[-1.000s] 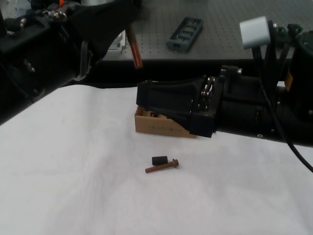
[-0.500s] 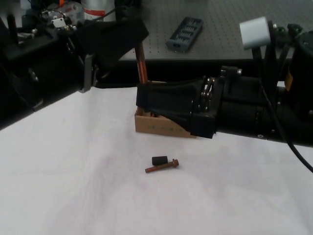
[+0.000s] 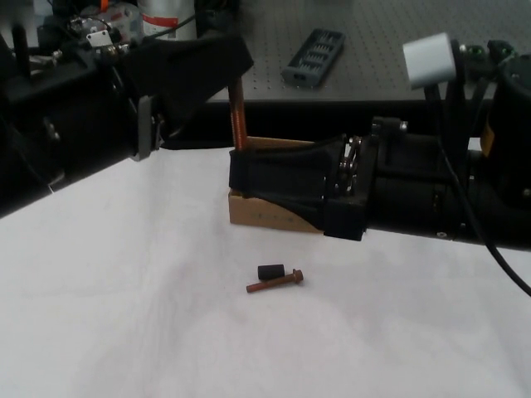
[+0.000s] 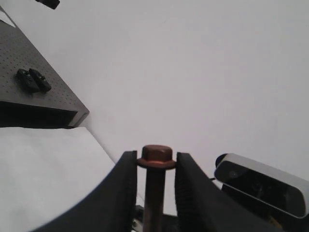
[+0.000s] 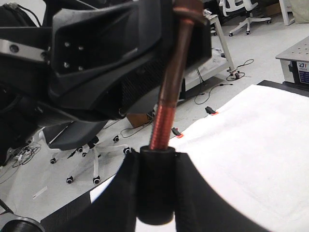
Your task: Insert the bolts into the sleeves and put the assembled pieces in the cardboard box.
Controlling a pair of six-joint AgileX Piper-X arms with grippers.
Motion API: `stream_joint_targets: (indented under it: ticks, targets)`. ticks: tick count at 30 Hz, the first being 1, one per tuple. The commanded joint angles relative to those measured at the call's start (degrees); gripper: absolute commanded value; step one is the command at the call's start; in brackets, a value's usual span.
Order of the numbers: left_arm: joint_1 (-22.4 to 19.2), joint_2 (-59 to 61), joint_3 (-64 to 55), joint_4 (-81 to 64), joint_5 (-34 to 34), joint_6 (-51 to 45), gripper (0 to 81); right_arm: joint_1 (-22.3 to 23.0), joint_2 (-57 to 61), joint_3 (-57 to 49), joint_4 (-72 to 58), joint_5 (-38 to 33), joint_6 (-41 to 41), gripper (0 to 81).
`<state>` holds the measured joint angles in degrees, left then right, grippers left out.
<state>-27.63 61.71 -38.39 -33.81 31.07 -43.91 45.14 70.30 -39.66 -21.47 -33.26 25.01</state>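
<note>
Currently: held bolt meets held sleeve above the cardboard box.
On the white cloth (image 3: 124, 290) you have the left arm (image 3: 75, 108) entering from 10 o'clock and the right arm (image 3: 431, 191) from 3 o'clock, with the cardboard box (image 3: 265, 214) near centre, partly covered by the right arm's gripper. The left gripper (image 4: 154, 166) is closed tight on the held bolt (image 4: 154, 193), fingers clamping it just under the head, shank upright. The right gripper (image 5: 157, 162) is closed on the held sleeve (image 5: 155, 188), open end up. The bolt's threaded end meets that opening; you cannot tell how far it is in. At 6 o'clock from the box, the loose bolt (image 3: 275, 283) lies flat on the cloth, with the loose sleeve (image 3: 270, 271) just beside it at its 12 o'clock.
</note>
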Motion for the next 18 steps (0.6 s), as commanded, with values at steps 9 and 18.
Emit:
stream_joint_targets:
  ticks: [9, 18]
  targets:
    - [-0.20, -0.88, -0.20, -0.54, 3.77, 0.62, 0.6, -3.97, -1.14, -0.71, -0.30, -0.12, -0.08, 1.9]
    - [-0.20, -0.88, -0.24, 5.08, 7.35, 1.88, 0.6, -4.37, -1.31, -0.71, -0.30, -0.32, -0.20, 1.9]
